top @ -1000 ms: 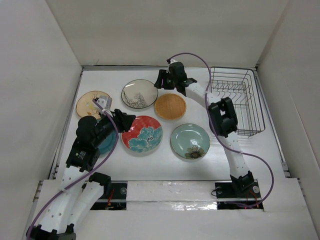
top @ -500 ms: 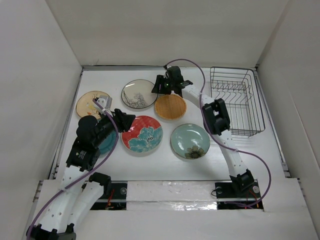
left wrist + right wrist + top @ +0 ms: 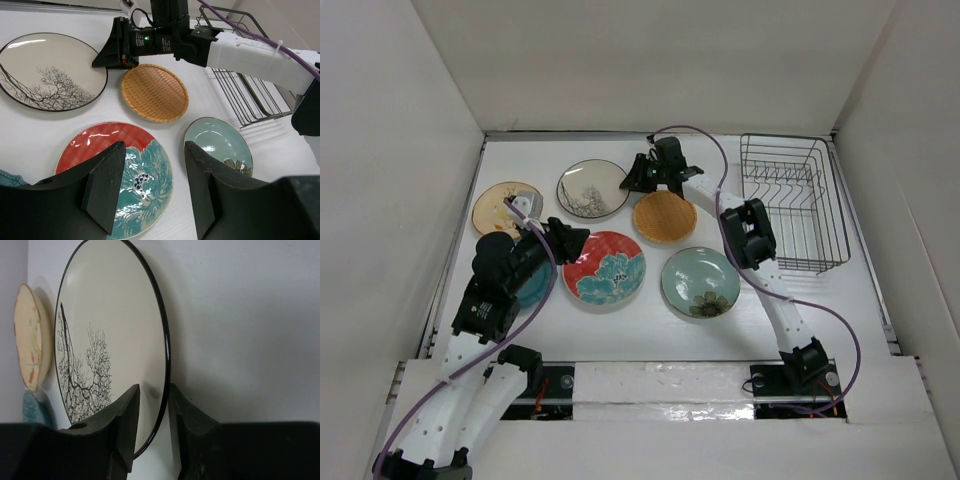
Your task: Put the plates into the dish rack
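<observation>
White table (image 3: 650, 330), boxed in by white panels.

Right gripper (image 3: 152, 390): I have it reaching out toward 12 o'clock on the table. Its jaws straddle the 3 o'clock rim of the white plate (image 3: 115, 340), one finger over the tree-patterned face and one outside the dark edge. The gap is narrow, but I cannot tell whether they pinch yet.

Left gripper (image 3: 154, 160): hovers at 9 o'clock, jaws apart with nothing between them, above the red plate (image 3: 604, 267).

Outward from the white plate:
- The orange plate (image 3: 663, 216) lies just beside it at 4 o'clock.
- The green plate (image 3: 700, 282) lies farther off the same way.
- The tan plate (image 3: 498, 208) is at 8 o'clock.
- The teal plate (image 3: 7, 175) is mostly hidden under my left arm.

The rack (image 3: 790, 178) sits at 2 o'clock on the table, well apart. None of the plates stands in it.

Handling, as I judge it: the plate is stiff, glossy and probably slippery, and it could chip if knocked against the wires. It lies flat, so the raised rim is the only purchase. I would bite deep across the rim and expect the plate's weight to lever against so narrow a pinch.
</observation>
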